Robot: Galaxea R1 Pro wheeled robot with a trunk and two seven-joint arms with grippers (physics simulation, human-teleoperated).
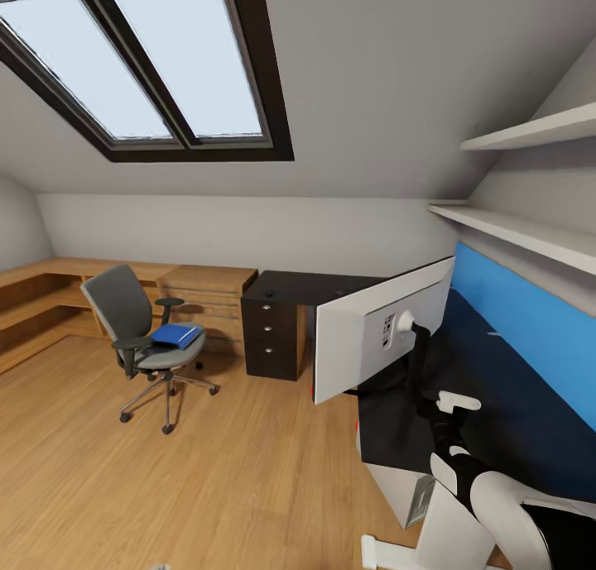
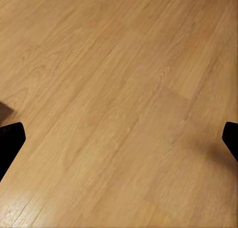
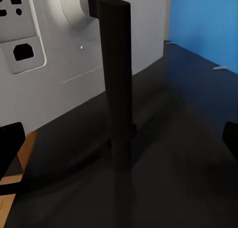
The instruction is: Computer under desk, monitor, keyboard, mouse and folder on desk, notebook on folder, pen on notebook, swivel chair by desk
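Wooden plank floor (image 1: 207, 471) is recorded at the left, with the grey-seated swivel chair on a chrome five-star base (image 1: 145, 338) standing on it, well apart from the desk. A flat bright blue folder (image 1: 176, 335) is carried on its seat, judged still awaiting transfer. Next, the glossy black-topped desk with a three-drawer unit (image 1: 273, 326) is listed. On its top, further right, the wide monitor with white back and thin black neck (image 1: 382, 328) is stood, back turned to the camera. The right tool (image 3: 119, 139) is aimed at that neck, fingers spread wide to either side, not touching; a grasp to turn or shift the screen is judged likely. The left tool (image 2: 119, 139) is pointed at bare floor, fingers likewise wide, holding nothing.
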